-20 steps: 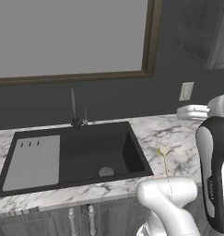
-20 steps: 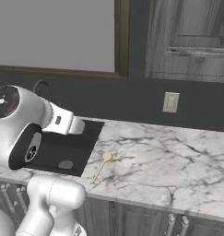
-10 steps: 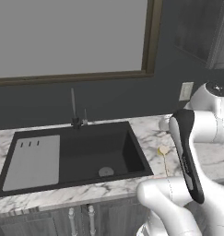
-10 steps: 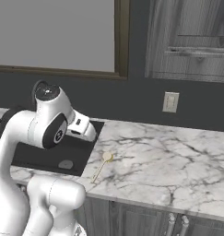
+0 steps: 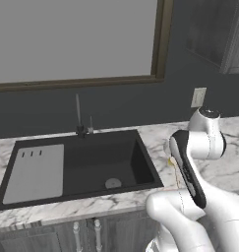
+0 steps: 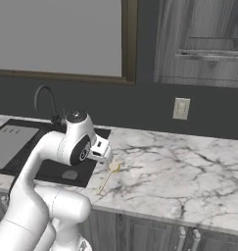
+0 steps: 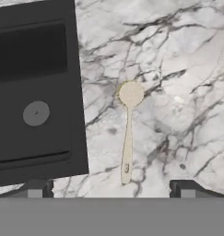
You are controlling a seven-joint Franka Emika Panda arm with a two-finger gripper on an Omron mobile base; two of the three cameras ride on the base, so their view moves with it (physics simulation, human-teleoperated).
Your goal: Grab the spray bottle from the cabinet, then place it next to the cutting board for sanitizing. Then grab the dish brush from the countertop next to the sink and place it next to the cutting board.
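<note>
Centre of the hand view: brush point(image 7: 127, 133) lying flat on the counter point(image 7: 187, 83), round yellowish head toward the top of the frame, pale handle running down toward the bottom edge. Just beside it, left half of the frame, the dark sink point(image 7: 35, 92) with its round drain. Brush and sink rim close but apart.

Gripper point(image 7: 111, 188) at bottom of the hand view: two dark tips spread wide, one at lower left and one at lower right, nothing between them. Handle end sits roughly midway between the tips, so the hand looks lined up above the brush.

Right base view: gripper point(image 6: 105, 153) in mid-frame, hanging over the counter edge of the sink, brush point(image 6: 109, 174) just below and right of it. Left base view: brush point(image 5: 174, 166) mostly hidden behind the arm at centre right.

Bottle, board: not to be found here, so bottle step cannot be checked.

Judgement: brush step in hand, approach stage, brush not yet touched. Next move calls for a straight descent, tips straddling the slim handle across its width, then closing. Handle is thin and lies flat; tips likely must come right down to the marble to catch it.
</note>
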